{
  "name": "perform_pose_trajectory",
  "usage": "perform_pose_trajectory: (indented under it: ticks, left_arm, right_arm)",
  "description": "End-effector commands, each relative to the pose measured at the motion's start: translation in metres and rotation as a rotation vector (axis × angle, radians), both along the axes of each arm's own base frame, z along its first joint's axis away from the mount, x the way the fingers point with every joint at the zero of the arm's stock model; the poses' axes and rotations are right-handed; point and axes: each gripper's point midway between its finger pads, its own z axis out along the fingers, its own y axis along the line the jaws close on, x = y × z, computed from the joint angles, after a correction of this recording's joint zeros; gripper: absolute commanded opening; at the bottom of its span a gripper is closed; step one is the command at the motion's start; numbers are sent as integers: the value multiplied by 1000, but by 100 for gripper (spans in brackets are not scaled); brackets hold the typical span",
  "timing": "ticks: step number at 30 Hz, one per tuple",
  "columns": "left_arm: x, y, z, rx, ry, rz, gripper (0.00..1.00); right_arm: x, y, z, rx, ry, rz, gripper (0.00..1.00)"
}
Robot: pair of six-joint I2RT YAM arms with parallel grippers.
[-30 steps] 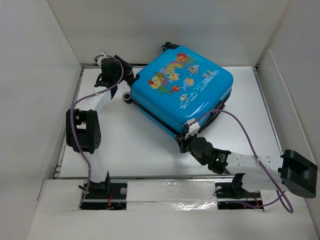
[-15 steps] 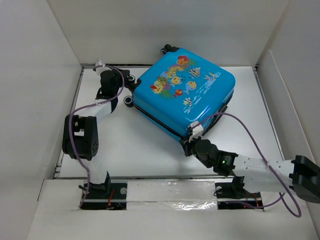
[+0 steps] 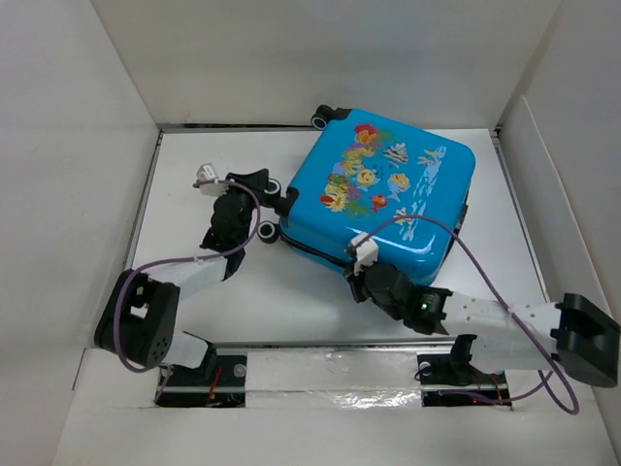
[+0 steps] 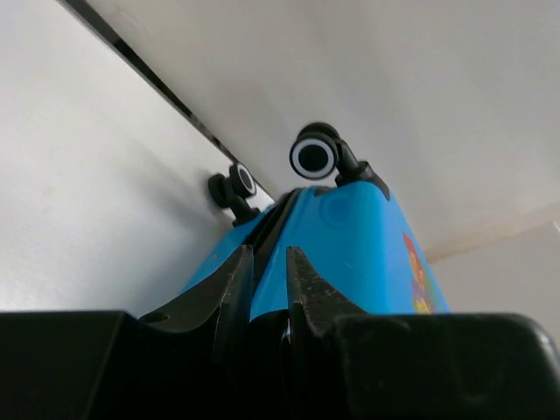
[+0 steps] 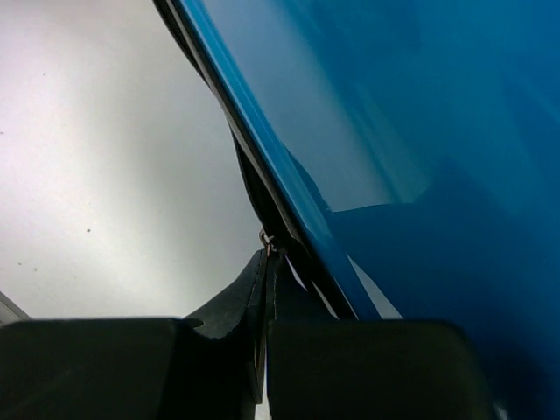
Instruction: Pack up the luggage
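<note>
The luggage (image 3: pixel 393 189) is a bright-blue fish-print suitcase lying closed and flat on the white table (image 3: pixel 243 282). My left gripper (image 3: pixel 260 206) is at its wheel end, between two black wheels (image 3: pixel 274 186). In the left wrist view the jaws (image 4: pixel 267 255) stand nearly shut, pinching a black wheel mount at the suitcase's corner. My right gripper (image 3: pixel 357 280) is at the suitcase's near edge. In the right wrist view it (image 5: pixel 267 255) is shut on a small metal zipper pull (image 5: pixel 266 238) on the black zip track under the blue shell (image 5: pixel 411 131).
White walls close the table at the back (image 3: pixel 320 58), left (image 3: pixel 68 175) and right (image 3: pixel 572 194). A raised white ledge (image 3: pixel 330 379) runs along the near edge over the arm bases. Purple cables (image 3: pixel 485 282) loop off both arms.
The suitcase has turned and slid right and towards the near side. My left arm has swung from the back left corner towards the middle with it. My right gripper has stayed on the near edge.
</note>
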Motion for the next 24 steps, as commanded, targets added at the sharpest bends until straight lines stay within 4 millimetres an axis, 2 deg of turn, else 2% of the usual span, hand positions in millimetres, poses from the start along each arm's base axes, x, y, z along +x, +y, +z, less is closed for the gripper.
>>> perform_pose_trajectory:
  ticks: [1,2,3,4,5,6,7,8,9,10,11,12,13,14,15,16,18,19,20,21,22,23,24]
  left_arm:
    - [-95,-112,-67,119,198,-495,0]
    - [-105,-111,-76,130,220,-501,0]
    - [-112,-110,-78,130,224,-508,0]
    - [-118,-106,-68,116,196,-508,0]
    - [-128,-99,-83,126,231,-507,0]
    - [-134,-95,-85,132,239,-506,0]
    - [-136,-85,-76,131,209,-469,0]
    - [-147,-77,-90,149,247,-466,0]
    - [-151,-72,-91,152,249,-455,0]
    - [-156,-65,-80,136,211,-440,0]
    - [-165,-61,-92,144,242,-440,0]
    - [-169,-57,-93,145,242,-434,0]
    - [-171,-54,-84,128,213,-424,0]
    - [-175,-50,-91,136,236,-419,0]
    - [-177,-48,-89,134,233,-415,0]
    - [-177,-45,-83,128,214,-403,0]
    - [-179,-41,-86,132,221,-390,0]
    - [-178,-38,-85,135,215,-374,0]
    - [-177,-37,-84,140,215,-368,0]
    - [-175,-36,-84,148,215,-357,0]
    - [-173,-35,-88,167,228,-349,0]
    - [-170,-36,-83,168,219,-348,0]
    - [-168,-37,-82,172,217,-349,0]
  right_arm:
    - [-12,85,85,248,-96,246,0]
    - [-11,95,89,249,-102,267,0]
    - [-18,113,77,213,-86,326,0]
    - [-26,128,79,211,-89,373,0]
    - [-28,146,103,246,-117,403,0]
    - [-33,159,106,236,-131,441,0]
    - [-36,175,93,206,-119,467,0]
    - [-44,195,113,242,-142,501,0]
    - [-50,208,115,249,-143,535,0]
    - [-54,223,103,238,-133,563,0]
    - [-67,237,115,268,-141,613,0]
    - [-68,242,114,277,-137,625,0]
    - [-75,247,117,310,-143,641,0]
    - [-78,247,116,322,-135,654,0]
    - [-85,241,103,316,-103,675,0]
    - [-85,236,102,325,-101,667,0]
    - [-86,219,109,345,-98,640,0]
    - [-84,207,93,305,-64,627,0]
    - [-88,197,110,326,-67,632,24]
    - [-94,190,111,314,-62,657,39]
    - [-100,180,103,263,-33,683,52]
    - [-104,172,107,251,-32,696,64]
    - [-107,157,131,284,-60,694,67]
